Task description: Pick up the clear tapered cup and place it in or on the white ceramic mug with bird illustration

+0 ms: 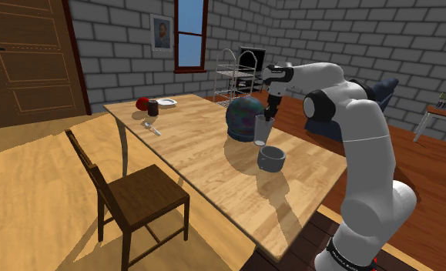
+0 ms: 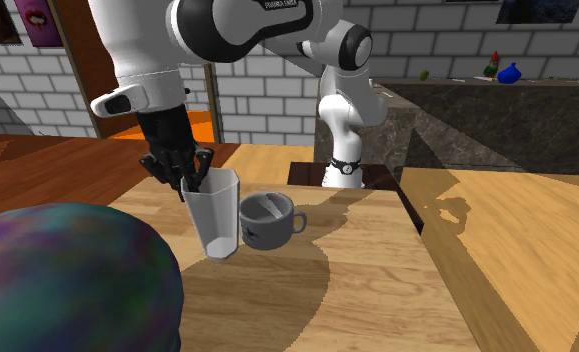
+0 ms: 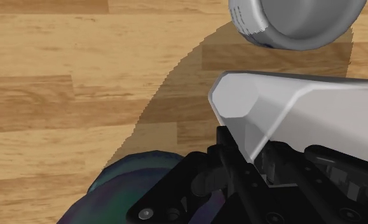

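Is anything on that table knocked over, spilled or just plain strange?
Nothing is spilled or toppled. The clear tapered cup is upright beside the grey handled mug, the black gripper pinching its rim. The one curiosity is a big mottled blue-green ball sitting on the wooden table next to them.

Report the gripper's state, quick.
Gripper: closed on the rim of the clear cup, holding it.
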You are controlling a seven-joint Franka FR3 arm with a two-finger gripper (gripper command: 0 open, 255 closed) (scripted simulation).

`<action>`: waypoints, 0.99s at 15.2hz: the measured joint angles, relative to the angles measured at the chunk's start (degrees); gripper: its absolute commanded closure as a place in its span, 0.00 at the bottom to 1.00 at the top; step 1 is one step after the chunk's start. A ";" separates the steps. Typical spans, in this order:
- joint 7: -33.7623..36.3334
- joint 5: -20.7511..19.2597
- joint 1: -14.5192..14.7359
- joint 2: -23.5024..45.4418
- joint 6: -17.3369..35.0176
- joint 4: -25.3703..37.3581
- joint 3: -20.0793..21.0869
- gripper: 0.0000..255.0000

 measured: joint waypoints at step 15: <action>2.15 0.60 -3.09 2.58 -13.32 16.41 0.32 1.00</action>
